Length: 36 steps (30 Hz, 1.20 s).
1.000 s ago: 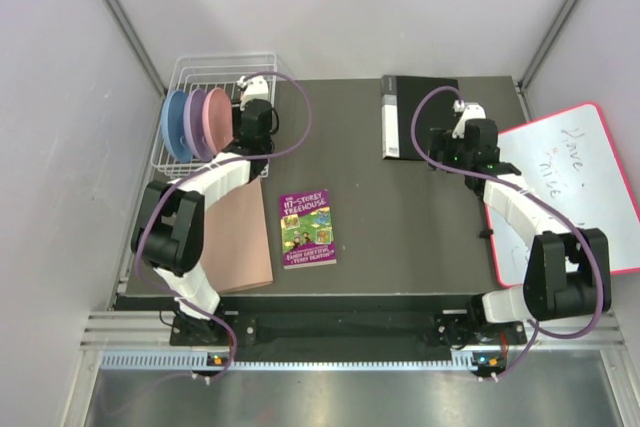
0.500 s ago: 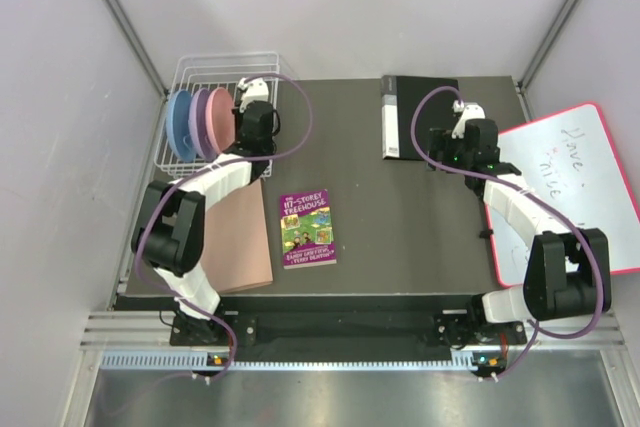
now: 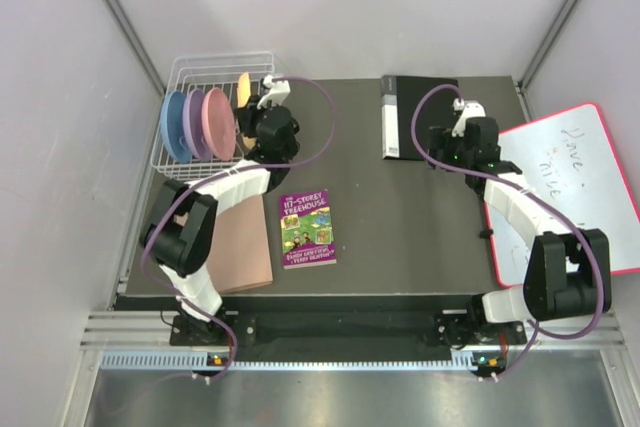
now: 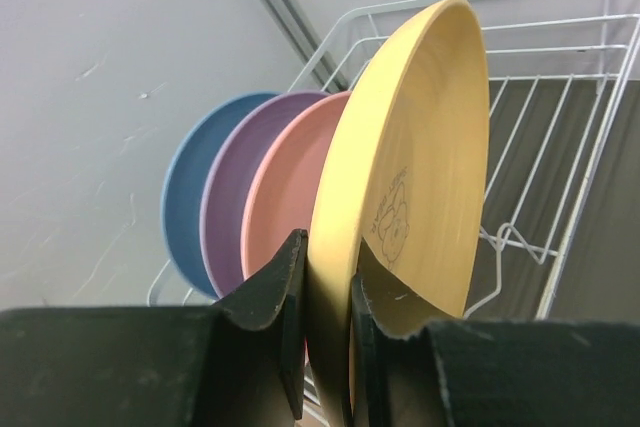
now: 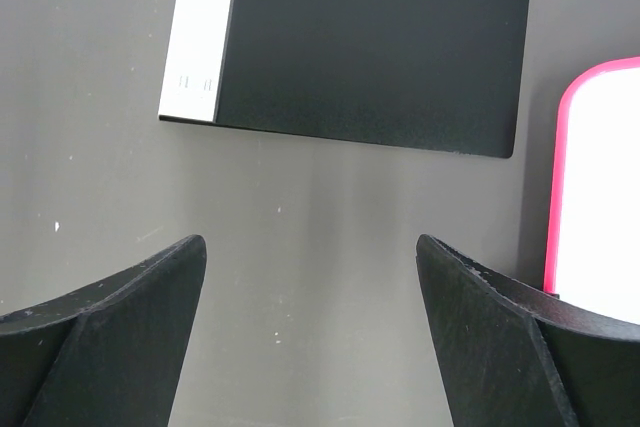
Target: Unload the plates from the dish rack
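gripping the yellow plate [image 4: 420,167], the left hand [image 4: 328,277] has just lifted it from the dish rack [image 3: 215,69], starting the unloading; right hand [image 5: 310,247] wide, empty.

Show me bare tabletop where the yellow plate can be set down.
Widest bare table: between the purple book and the right arm. Another patch lies beyond the book, between the left end effector and the black binder. Crowded: the left side, with dish rack, left arm and tan board.
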### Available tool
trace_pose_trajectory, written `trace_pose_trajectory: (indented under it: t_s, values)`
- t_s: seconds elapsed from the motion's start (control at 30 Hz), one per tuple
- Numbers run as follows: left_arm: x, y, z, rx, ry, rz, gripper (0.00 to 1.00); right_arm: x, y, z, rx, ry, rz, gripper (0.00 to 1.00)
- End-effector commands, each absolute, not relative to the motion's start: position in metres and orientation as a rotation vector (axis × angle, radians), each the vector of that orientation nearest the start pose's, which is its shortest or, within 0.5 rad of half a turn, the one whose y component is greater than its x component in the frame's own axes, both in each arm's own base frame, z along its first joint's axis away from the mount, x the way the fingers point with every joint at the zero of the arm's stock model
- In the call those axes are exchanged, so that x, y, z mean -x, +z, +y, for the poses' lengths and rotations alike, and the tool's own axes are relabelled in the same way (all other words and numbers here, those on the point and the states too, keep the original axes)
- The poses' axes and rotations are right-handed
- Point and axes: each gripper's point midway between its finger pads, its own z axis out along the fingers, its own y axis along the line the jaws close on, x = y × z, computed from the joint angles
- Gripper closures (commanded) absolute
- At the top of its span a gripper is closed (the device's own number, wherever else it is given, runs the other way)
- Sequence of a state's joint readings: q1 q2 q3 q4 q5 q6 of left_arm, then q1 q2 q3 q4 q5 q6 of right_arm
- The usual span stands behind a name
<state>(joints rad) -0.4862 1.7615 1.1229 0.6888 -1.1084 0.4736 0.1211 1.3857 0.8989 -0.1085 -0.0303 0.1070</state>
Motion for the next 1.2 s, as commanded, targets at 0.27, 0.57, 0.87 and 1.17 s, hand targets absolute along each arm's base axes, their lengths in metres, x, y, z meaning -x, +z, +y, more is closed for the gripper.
trace_pose_trajectory:
  t_s: [0.27, 0.57, 0.87, 1.17]
  values:
    - [-0.432, 0.315, -0.108, 0.197, 0.166, 1.725, 1.00, -0.387, 0.213, 0.073, 0.033, 0.296, 1.995, 0.13]
    - [-0.387, 0.297, -0.232, 0.010, -0.731, 1.786, 1.00, -0.350, 0.232, 0.121, 0.077, 0.664, 1.909, 0.16]
    - [-0.353, 0.258, -0.286, -0.042, -1.005, 1.849, 1.00, -0.330, 0.228, 0.148, 0.087, 0.900, 1.867, 0.17]
    - [-0.348, 0.252, -0.306, -0.061, -1.088, 1.840, 1.00, -0.328, 0.205, 0.156, 0.092, 0.960, 1.922, 0.18]
